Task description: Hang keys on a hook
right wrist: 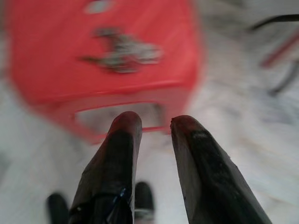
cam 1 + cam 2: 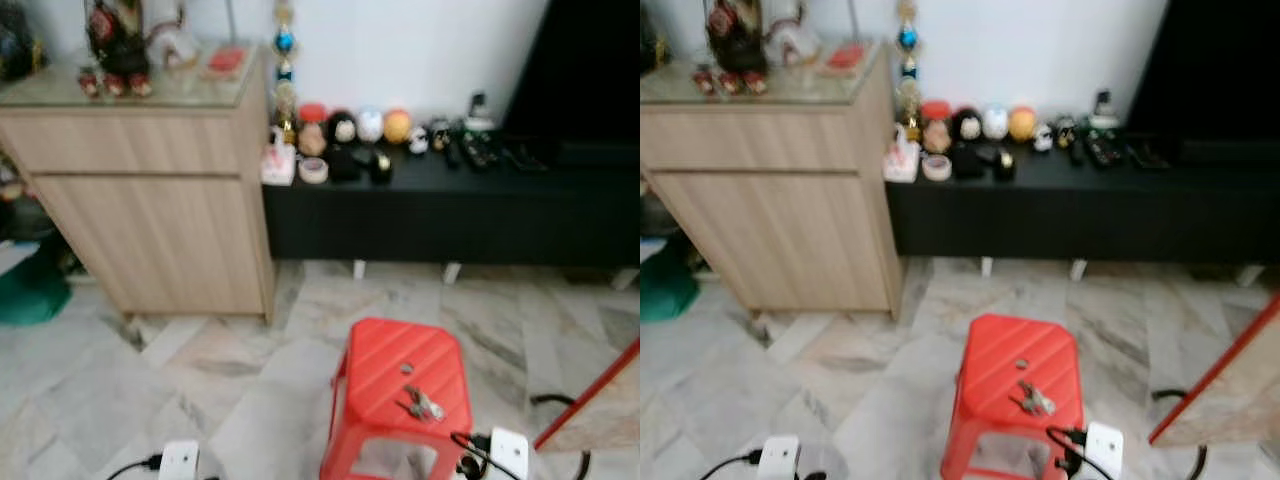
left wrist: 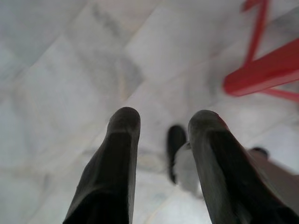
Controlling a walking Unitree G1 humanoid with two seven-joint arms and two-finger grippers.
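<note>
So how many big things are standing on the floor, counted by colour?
Red: 1, the stool with the keys on it
Light wood: 1, the cabinet
Black: 1, the low bench
Total: 3

I see the keys (image 2: 423, 405) lying on the stool (image 2: 380, 375) at lower centre; the cabinet (image 2: 150, 215) stands upper left, the low table (image 2: 450, 215) to its right.

A light wooden cabinet (image 2: 150, 200) stands at ten o'clock, small figurines on its glass top. A long black low bench (image 2: 450, 215) at one o'clock carries round colourful trinkets. Pale marble floor tiles (image 2: 200, 390) lie below.
</note>
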